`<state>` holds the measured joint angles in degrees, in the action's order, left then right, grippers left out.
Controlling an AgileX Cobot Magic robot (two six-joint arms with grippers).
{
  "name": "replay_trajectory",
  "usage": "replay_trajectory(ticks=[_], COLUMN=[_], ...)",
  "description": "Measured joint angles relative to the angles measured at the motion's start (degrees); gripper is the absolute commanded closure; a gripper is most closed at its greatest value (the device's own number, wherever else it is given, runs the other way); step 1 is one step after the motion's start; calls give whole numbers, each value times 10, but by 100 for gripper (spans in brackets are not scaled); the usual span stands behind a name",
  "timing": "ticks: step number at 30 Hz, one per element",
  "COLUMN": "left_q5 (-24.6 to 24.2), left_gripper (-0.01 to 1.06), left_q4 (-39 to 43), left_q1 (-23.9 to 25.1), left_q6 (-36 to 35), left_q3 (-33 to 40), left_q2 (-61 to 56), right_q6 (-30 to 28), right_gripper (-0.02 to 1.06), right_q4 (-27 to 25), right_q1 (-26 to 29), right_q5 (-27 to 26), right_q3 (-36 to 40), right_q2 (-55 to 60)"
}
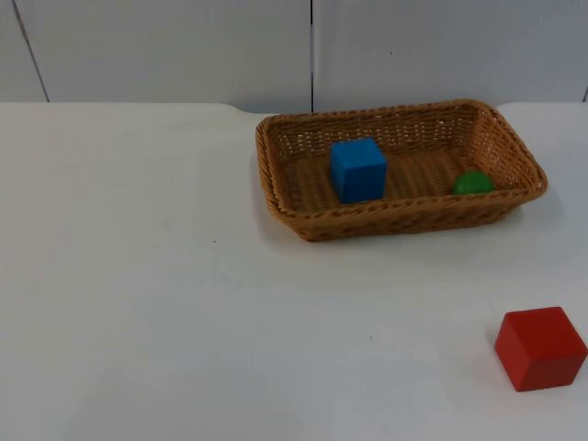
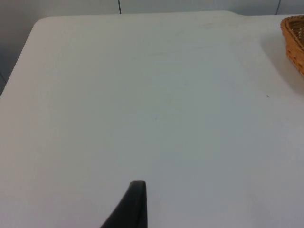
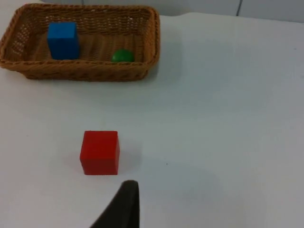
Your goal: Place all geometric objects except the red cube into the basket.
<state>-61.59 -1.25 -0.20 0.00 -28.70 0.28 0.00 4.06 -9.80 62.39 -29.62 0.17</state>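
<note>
A brown wicker basket (image 1: 404, 220) stands at the back right of the table. Inside it a blue cube (image 1: 357, 169) rests near the middle and a small green rounded piece (image 1: 472, 182) lies by the right end. The red cube (image 1: 540, 348) sits on the bare table at the front right, apart from the basket. My right gripper (image 3: 124, 206) hovers just short of the red cube (image 3: 99, 152), with the basket (image 3: 85, 72), blue cube (image 3: 62, 40) and green piece (image 3: 122, 55) beyond. My left gripper (image 2: 134, 206) hangs over bare table, away from the basket's corner (image 2: 294, 40).
The white table top (image 1: 165, 303) stretches wide to the left and front of the basket. The grey partition wall (image 1: 165, 46) closes off the back. The table's rounded left edge (image 2: 28, 42) shows in the left wrist view.
</note>
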Motion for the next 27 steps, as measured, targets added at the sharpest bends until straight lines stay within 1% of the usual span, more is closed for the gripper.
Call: replay_trajectory(ticks=[4,7,24,27], left_q5=[0,0,0,0], left_gripper=[0,0,0,0], left_q4=[0,0,1,1], left_q1=[0,0,0,13], left_q6=[0,0,0,0], left_q3=[0,0,0,0], left_q2=[0,0,0,0], right_q6=[4,4,4,4], right_gripper=[-1,-1,-1,-1], right_q4=[0,0,0,0], right_q1=[47,62,65,65], right_q5=[-1,-1,-1,-1], right_q3=[0,0,0,0], right_q2=[0,0,0,0])
